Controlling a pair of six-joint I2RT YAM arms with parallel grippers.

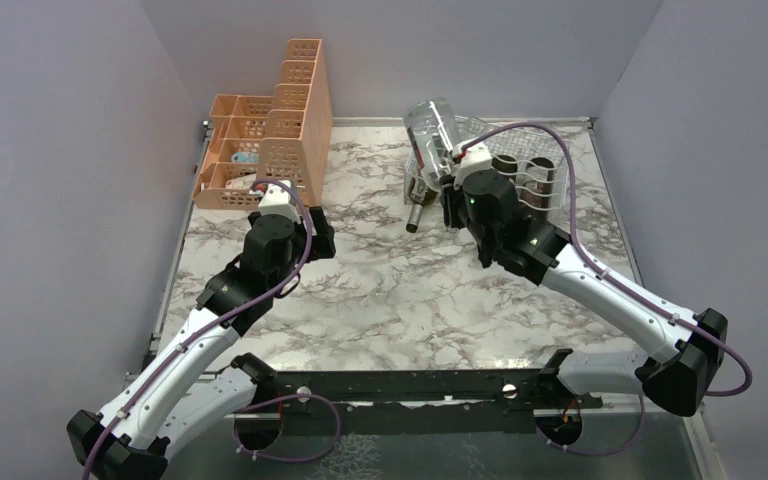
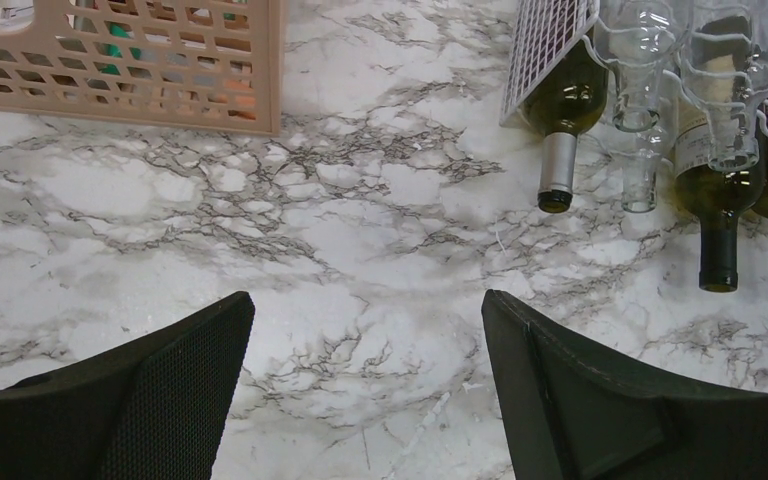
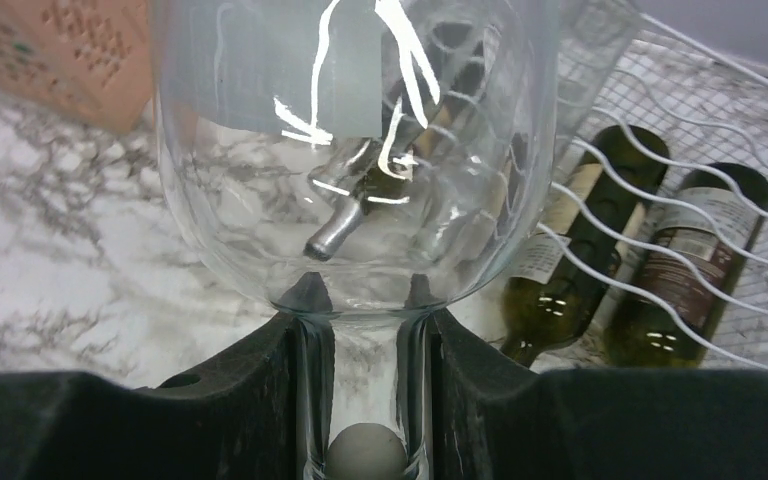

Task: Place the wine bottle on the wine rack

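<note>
Gripping the clear wine bottle (image 3: pixel 350 150) by its neck, the right gripper (image 3: pixel 363 330) has its two black fingers (image 3: pixel 260 400) pressed against the glass on either side, with a pale stopper showing in the neck between them. The bottle is lifted and tilted, base pointing up and away toward the back wall. It sits over the left end of the wine rack (image 2: pixel 550 40); whether it touches the wires cannot be told

Other bottles lie in the rack with their necks pointing toward the arms. Two dark green bottles (image 3: pixel 570 240) lie side by side under the wavy wire rows, and a foil-capped bottle (image 2: pixel 560 130) sticks out at the rack's left edge

The left gripper (image 2: pixel 365 380) hangs above the marble table (image 2: pixel 360 230) with its jaws spread wide and nothing between them, only bare marble under the gap. It is well apart from the rack and near the peach organizer (image 1: pixel 270 130), which stands at the table's far left corner
</note>
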